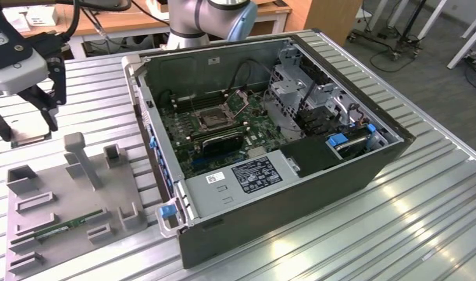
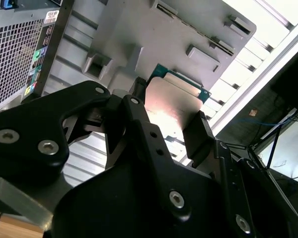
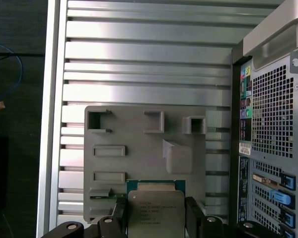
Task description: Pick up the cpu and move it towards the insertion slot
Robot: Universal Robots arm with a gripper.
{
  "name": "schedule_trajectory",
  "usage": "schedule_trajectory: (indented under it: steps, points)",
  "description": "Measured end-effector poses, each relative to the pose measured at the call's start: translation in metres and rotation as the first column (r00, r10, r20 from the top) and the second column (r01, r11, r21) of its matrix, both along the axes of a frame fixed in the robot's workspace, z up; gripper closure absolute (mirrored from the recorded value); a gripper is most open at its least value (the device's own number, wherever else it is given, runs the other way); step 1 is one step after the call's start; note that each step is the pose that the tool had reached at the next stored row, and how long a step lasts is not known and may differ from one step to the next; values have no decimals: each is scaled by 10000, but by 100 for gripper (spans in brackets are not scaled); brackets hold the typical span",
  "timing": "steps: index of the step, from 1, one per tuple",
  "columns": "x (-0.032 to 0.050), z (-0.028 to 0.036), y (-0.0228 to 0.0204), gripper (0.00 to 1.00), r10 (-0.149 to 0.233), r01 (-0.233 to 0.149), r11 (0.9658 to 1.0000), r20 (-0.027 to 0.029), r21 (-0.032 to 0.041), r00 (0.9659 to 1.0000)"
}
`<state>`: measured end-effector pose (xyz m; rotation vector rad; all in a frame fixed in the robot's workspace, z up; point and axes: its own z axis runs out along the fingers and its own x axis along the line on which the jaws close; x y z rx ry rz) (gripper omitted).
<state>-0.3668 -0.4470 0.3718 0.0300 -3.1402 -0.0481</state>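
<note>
Pincer (image 3: 156,207) is clamped on the cpu (image 3: 156,215), one finger (image 2: 201,134) on each opposite edge, metal top toward the wrist. The chip is over the grey holder plate (image 3: 139,131) on the table (image 1: 425,193); can't tell if they touch. The insertion slot (image 1: 212,117) is well apart, inside the open computer case (image 1: 324,175).

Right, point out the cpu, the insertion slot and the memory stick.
cpu (image 3: 156,215): first wrist view, its metal top.
insertion slot (image 1: 214,117): exterior view, its dark centre.
memory stick (image 1: 58,227): exterior view, its green board.
</note>
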Motion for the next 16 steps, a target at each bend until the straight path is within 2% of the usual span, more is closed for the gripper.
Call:
schedule_trajectory:
  steps: [10, 16]
  points:
    - [180, 0, 0, 45, 0, 0, 10000, 0, 2, 10000]
    - [197, 0, 0, 45, 0, 0, 10000, 0, 2, 10000]
